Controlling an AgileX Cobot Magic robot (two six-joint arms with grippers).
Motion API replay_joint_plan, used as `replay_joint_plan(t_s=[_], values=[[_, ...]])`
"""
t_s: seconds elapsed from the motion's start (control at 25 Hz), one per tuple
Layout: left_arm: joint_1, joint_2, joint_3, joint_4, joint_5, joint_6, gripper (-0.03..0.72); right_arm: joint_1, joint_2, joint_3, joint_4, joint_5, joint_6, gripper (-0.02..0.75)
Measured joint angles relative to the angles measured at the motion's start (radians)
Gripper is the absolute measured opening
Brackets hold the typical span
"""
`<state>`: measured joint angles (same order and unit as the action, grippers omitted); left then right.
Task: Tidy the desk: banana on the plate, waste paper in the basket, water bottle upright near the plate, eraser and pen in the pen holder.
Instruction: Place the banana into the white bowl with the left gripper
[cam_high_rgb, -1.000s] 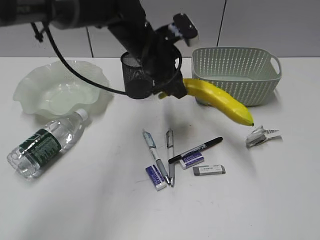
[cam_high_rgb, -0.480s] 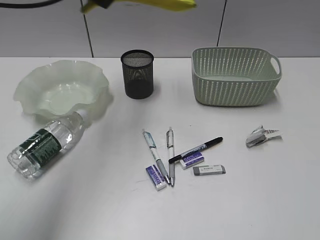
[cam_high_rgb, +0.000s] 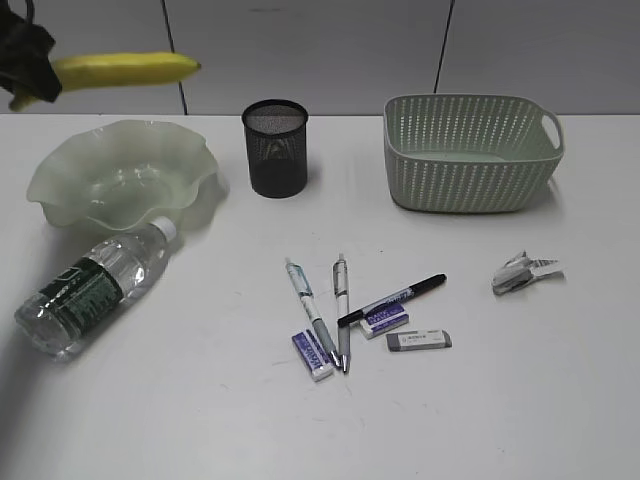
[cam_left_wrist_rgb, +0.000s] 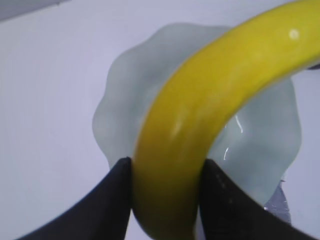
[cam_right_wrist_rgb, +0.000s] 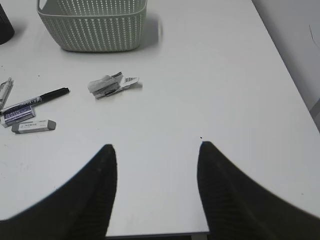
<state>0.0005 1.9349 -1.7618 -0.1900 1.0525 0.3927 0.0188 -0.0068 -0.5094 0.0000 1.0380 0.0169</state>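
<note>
a second ago the banana (cam_high_rgb: 125, 69) hung low by the pen holder (cam_high_rgb: 275, 148) and the basket (cam_high_rgb: 470, 152); now it is carried up and across to the far left corner of the desk (cam_high_rgb: 500, 400), held level in the air above the plate (cam_high_rgb: 122, 183). the left gripper (cam_left_wrist_rgb: 167, 172) pinches it near one end, one finger on each side, and its wrist view looks straight down past the fruit into the dish. judging from this, the carry is nearly over and only the lowering and release remain.

the right gripper (cam_right_wrist_rgb: 157, 150) hangs with its fingers spread and nothing between them, over bare desk near the right front corner.

the water bottle (cam_high_rgb: 92, 287) lies on its side, its cap just beside the plate's front rim, so a descent should stay centred over the dish. the pens, erasers and waste paper (cam_high_rgb: 522, 272) lie well apart from it, mid-desk and right.
</note>
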Motion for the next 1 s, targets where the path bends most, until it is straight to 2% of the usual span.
replay_joint_plan(t_s=[0.16,0.48,0.6,0.68,0.76,1.0], values=[[-0.001,0.106,0.011,-0.001,-0.019,-0.002,0.307,0.0,0.0,0.0,0.0,0.0,0.0,0.419],[-0.002,0.203,0.012,0.035,-0.127,-0.115,0.307,0.0,0.0,0.0,0.0,0.0,0.0,0.419],[-0.003,0.202,0.012,0.035,-0.127,-0.125,0.373,0.0,0.0,0.0,0.0,0.0,0.0,0.419],[-0.004,0.199,0.012,0.035,-0.106,-0.126,0.433,0.0,0.0,0.0,0.0,0.0,0.0,0.419],[-0.004,0.19,0.013,0.036,-0.074,-0.127,0.456,0.0,0.0,0.0,0.0,0.0,0.0,0.419],[-0.005,0.105,0.013,0.036,0.078,-0.133,0.455,0.0,0.0,0.0,0.0,0.0,0.0,0.419]])
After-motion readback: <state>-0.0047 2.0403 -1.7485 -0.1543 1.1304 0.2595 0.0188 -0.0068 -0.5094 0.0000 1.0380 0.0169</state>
